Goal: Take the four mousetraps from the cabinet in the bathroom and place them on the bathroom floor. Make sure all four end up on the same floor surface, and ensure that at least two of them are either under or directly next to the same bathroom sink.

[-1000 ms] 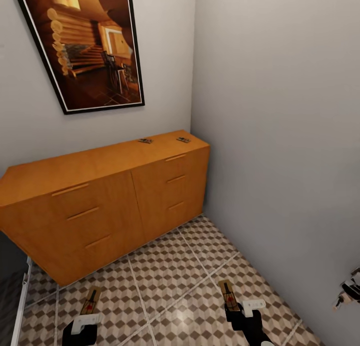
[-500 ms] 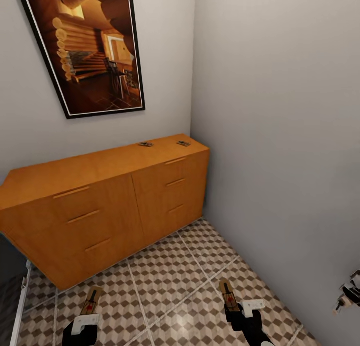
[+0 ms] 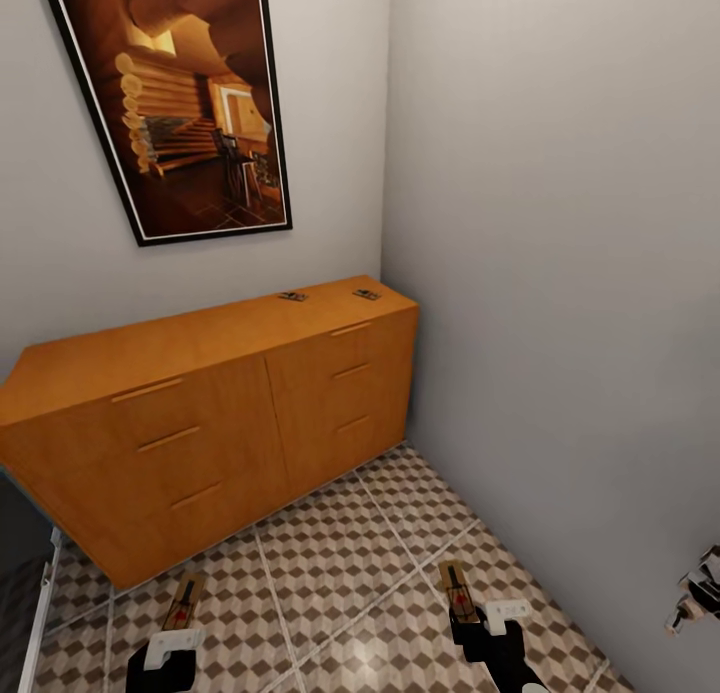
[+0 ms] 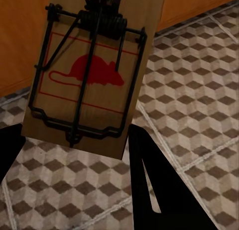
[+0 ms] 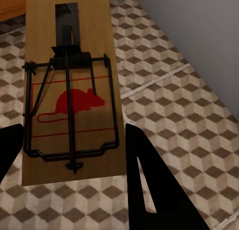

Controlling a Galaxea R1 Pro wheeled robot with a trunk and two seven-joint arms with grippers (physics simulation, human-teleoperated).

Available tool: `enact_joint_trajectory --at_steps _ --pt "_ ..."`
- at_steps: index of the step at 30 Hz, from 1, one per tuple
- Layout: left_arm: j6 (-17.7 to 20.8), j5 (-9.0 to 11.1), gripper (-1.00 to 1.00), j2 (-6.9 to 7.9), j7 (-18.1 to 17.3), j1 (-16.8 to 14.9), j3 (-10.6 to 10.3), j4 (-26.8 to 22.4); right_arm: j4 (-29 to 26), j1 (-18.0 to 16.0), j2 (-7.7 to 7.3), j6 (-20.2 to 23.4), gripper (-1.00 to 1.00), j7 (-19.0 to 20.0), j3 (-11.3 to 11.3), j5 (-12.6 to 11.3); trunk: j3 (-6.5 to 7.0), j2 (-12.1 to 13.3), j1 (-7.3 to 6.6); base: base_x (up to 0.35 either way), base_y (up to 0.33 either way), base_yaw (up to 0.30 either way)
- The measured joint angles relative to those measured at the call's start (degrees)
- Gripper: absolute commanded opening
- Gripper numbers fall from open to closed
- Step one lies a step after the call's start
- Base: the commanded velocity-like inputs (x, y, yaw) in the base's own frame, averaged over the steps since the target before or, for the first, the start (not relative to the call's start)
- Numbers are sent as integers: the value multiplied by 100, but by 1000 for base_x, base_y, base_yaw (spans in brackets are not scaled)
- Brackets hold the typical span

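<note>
A mousetrap [image 3: 183,600] is clamped in the left gripper [image 3: 170,641] and another [image 3: 458,590] in the right gripper [image 3: 478,618] above the cube-patterned bathroom floor [image 3: 330,553], while two more [image 3: 292,296] are seen atop the corner cabinet [image 3: 210,413].

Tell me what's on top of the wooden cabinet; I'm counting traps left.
Two mousetraps lie near the back edge of the cabinet top, toward its right end. The drawers are shut, so their contents are hidden.
</note>
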Motion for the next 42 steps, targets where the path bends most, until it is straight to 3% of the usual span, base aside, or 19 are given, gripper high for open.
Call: enact_joint_trajectory --at_steps 14,21,42 --pt "-3 0 -100 -35 0 0 0 0 0 0 1 -1 -100 -133 -7 -1 45 0 0 0 0 24" --pt "-3 0 -100 -38 1 1 0 -1 1 -1 6 -1 -100 -380 -6 -1 46 0 0 0 0 245" --pt "-4 -3 -100 -54 1 1 -1 -1 1 -1 12 -1 -100 -402 -7 -8 46 0 0 0 0 284"
